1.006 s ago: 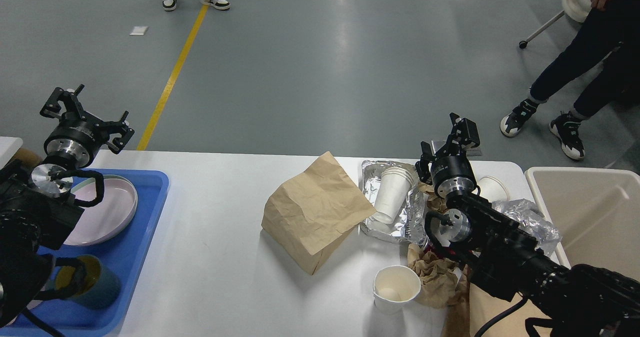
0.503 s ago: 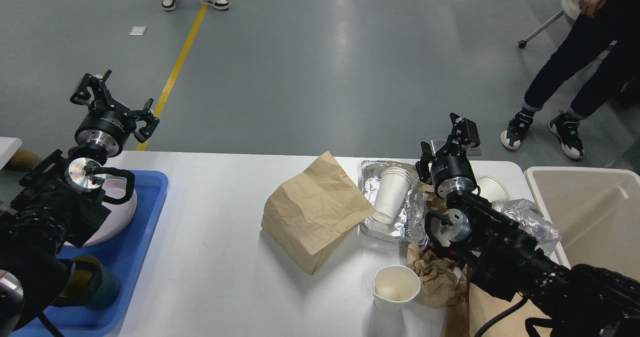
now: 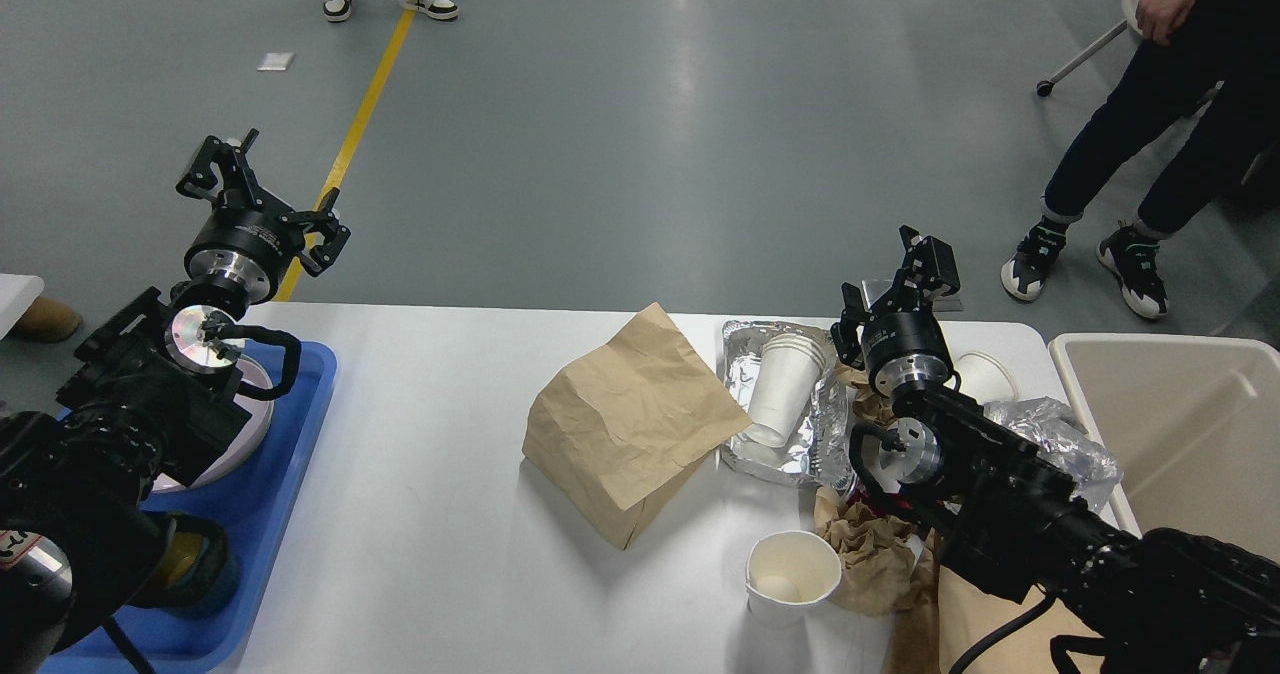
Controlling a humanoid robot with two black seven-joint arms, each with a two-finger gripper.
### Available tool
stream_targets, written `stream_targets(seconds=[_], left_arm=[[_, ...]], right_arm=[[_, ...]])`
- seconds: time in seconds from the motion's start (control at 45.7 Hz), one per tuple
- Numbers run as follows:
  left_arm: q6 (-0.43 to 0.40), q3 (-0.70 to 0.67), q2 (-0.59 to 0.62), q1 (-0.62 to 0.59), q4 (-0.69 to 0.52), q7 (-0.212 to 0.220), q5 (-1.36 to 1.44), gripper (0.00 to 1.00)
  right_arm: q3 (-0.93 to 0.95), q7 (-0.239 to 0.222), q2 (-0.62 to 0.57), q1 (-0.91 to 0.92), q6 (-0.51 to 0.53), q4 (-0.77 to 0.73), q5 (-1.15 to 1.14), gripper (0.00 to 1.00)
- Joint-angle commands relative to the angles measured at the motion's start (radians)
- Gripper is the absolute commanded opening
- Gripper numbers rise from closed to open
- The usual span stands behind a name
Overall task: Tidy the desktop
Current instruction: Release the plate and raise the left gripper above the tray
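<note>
The white desktop carries a brown paper bag at its middle. To the bag's right lies a foil tray with a stack of white paper cups lying in it. A single upright paper cup stands near the front, beside crumpled brown paper. My left gripper is open and empty, raised over the table's far left edge. Above the foil tray's right end, my right gripper is open and empty.
A blue tray at the left holds a pink plate and a teal mug. A beige bin stands at the right. Crumpled foil and another white cup lie behind my right arm. People stand beyond the table.
My left arm has swung right and away from me, its gripper staying open. The right arm has not moved. The person at the far right shifted slightly.
</note>
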Motion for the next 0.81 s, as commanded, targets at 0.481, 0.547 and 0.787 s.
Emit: stream_targets(seconds=[0.481, 0.547, 0.787], left_arm=[[-0.024, 0.002, -0.095, 0.146, -0.004, -0.15, 0.003, 0.96], [-0.037, 0.002, -0.096, 0.146, -0.004, -0.161, 0.003, 0.96], [-0.089, 0.002, -0.1, 0.161, -0.004, -0.246, 0.003, 0.96]], right_arm=[[0.0, 0.0, 0.0, 0.0, 0.0, 0.0, 0.0, 1.0], [0.0, 0.0, 0.0, 0.0, 0.0, 0.0, 0.0, 1.0], [0.0, 0.0, 0.0, 0.0, 0.0, 0.0, 0.0, 1.0]])
